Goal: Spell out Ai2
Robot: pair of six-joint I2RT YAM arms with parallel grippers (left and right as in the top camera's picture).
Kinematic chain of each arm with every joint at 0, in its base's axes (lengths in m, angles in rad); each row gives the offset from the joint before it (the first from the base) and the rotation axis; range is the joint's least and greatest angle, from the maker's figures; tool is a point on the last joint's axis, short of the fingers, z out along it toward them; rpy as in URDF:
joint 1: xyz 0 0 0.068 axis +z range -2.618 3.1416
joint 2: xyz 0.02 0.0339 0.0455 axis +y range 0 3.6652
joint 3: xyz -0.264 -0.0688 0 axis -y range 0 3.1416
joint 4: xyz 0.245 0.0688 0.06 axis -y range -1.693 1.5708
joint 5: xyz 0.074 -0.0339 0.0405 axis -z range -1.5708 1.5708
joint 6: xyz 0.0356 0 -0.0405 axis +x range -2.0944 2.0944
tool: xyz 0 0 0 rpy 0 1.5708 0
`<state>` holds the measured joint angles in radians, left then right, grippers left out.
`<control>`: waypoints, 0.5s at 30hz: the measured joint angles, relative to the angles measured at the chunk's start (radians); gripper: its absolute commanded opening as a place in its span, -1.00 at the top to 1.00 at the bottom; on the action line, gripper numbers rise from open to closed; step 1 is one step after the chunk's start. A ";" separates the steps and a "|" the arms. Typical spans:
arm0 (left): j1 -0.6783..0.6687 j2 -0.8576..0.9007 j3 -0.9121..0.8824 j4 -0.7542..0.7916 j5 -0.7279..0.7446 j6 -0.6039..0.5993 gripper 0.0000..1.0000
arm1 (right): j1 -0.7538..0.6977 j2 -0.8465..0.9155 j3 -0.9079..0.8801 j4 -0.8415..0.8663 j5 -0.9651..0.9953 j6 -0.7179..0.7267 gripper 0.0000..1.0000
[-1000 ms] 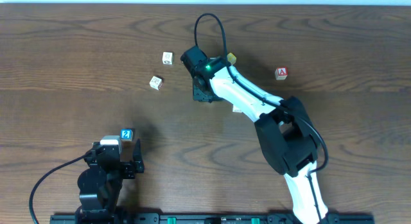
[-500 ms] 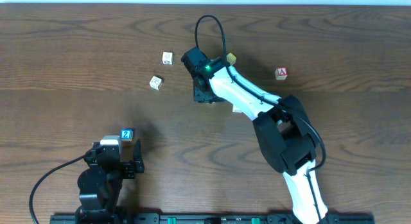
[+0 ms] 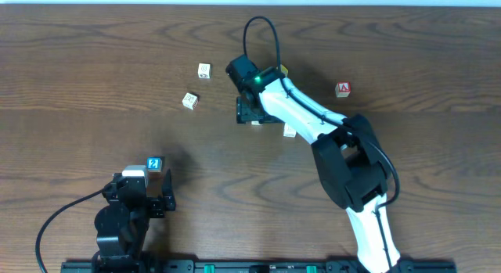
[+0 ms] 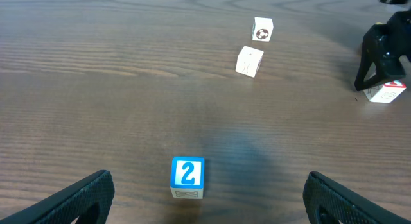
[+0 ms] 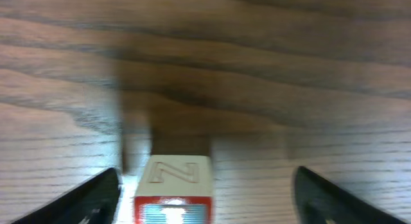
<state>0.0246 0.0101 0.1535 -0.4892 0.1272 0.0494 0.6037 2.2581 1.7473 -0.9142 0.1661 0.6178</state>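
Note:
The blue "2" cube [image 4: 187,176] [image 3: 154,163] sits on the table just ahead of my open left gripper [image 4: 207,199] [image 3: 144,185], a little left of its centre line and touching neither finger. The red "A" cube [image 3: 343,89] stands alone at the far right. My right gripper [image 5: 207,205] [image 3: 250,111] is open at mid-table. Between its fingers, nearer the left one, rests a cube [image 5: 174,189] [image 4: 386,92] with a red-framed face on top and an embossed N on one side. Its top letter is blurred and cut off, so I cannot tell whether it is the "i".
Two whitish cubes [image 3: 204,70] [image 3: 189,100] lie left of the right gripper and show up far off in the left wrist view. A yellow cube [image 3: 282,70] peeks out behind the right arm, and a pale cube [image 3: 290,131] lies beside that arm.
The right gripper has opened and let go of the red-framed cube, which now rests on the table. Its wrist shifted slightly right. The left arm has not moved.

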 measured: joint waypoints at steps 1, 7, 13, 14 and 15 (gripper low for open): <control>0.000 0.000 0.000 0.000 0.000 0.000 -0.91 | -0.004 0.000 0.008 -0.010 -0.002 -0.002 -0.98; 0.000 0.000 0.000 0.000 0.000 0.000 -0.91 | -0.012 -0.055 0.123 -0.094 -0.006 -0.062 -0.99; 0.000 0.000 0.000 0.000 0.000 0.000 -0.91 | -0.046 -0.221 0.215 -0.170 0.037 -0.131 -0.98; 0.000 0.000 0.000 0.000 0.000 0.000 -0.91 | -0.067 -0.233 0.220 -0.181 0.043 -0.143 -0.98; 0.000 0.000 0.000 0.000 0.000 0.000 -0.91 | -0.098 -0.240 0.223 -0.191 0.049 -0.159 -0.99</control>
<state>0.0246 0.0101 0.1535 -0.4892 0.1272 0.0494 0.5060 2.0178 1.9701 -1.1049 0.2153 0.4583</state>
